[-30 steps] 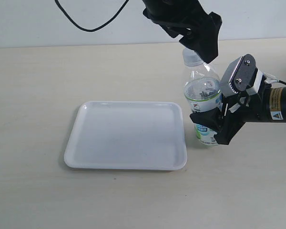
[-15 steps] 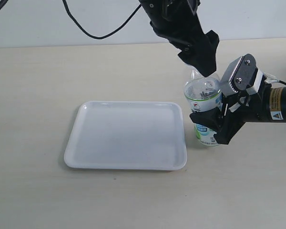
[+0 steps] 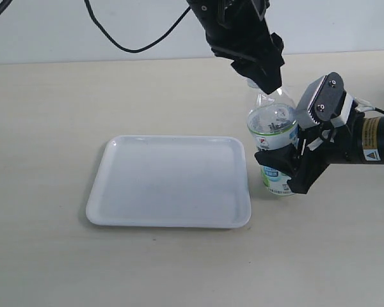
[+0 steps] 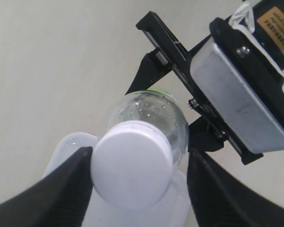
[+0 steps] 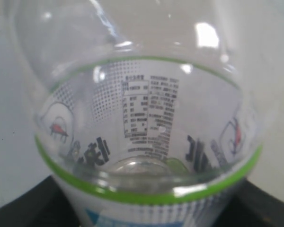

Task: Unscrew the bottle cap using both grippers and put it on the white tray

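Note:
The clear bottle (image 3: 272,137) with the white, green and blue label stands upright just right of the white tray (image 3: 169,182). My right gripper (image 3: 283,164), black with a grey-white block, is shut on the bottle's labelled body (image 5: 146,113). My all-black left gripper (image 3: 264,71) hangs over the bottle's top and hides most of the bottle cap there. In the left wrist view the white bottle cap (image 4: 131,165) sits between the left gripper's (image 4: 139,160) fingers. One finger (image 4: 61,194) touches its side, and the other finger (image 4: 217,194) stands a little apart from it.
The pale tabletop (image 3: 51,115) runs round the tray on all sides. A black cable (image 3: 125,45) loops down from the left arm at the back. The right arm's body (image 3: 374,137) lies along the right edge of the table.
The left gripper has come down over the bottle's top, covering the cap and neck that showed a second ago, and looks slightly turned since half a second ago. Bottle, tray and right gripper have stayed put.

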Robot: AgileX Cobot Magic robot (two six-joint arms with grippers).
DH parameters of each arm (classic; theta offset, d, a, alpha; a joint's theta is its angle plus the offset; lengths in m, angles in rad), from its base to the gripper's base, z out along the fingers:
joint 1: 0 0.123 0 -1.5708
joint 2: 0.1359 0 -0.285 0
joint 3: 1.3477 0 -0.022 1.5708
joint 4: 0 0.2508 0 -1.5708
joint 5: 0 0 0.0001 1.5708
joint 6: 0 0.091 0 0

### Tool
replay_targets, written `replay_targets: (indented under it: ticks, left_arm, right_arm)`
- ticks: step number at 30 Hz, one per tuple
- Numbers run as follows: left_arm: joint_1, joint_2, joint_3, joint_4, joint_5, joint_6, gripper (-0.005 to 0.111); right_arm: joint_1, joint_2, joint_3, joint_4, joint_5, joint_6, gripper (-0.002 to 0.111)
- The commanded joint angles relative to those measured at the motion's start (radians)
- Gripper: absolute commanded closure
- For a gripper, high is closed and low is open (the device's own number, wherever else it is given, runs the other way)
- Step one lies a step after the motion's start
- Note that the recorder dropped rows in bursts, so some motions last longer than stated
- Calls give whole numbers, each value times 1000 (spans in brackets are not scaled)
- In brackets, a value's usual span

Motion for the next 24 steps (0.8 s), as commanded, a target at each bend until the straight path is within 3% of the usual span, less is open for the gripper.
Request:
replay_targets:
  ticks: [1,16,24]
  left_arm:
    - [0,-10,2,-33,-3,1,44]
    - [3,-18,2,-33,-3,1,44]
    - [3,-18,2,-33,-3,1,82]
  right_arm:
    - [0,-4,-1,-14,6,7,108]
    - [0,-4,-1,-14,6,7,108]
    - [0,-4,-1,-14,6,7,108]
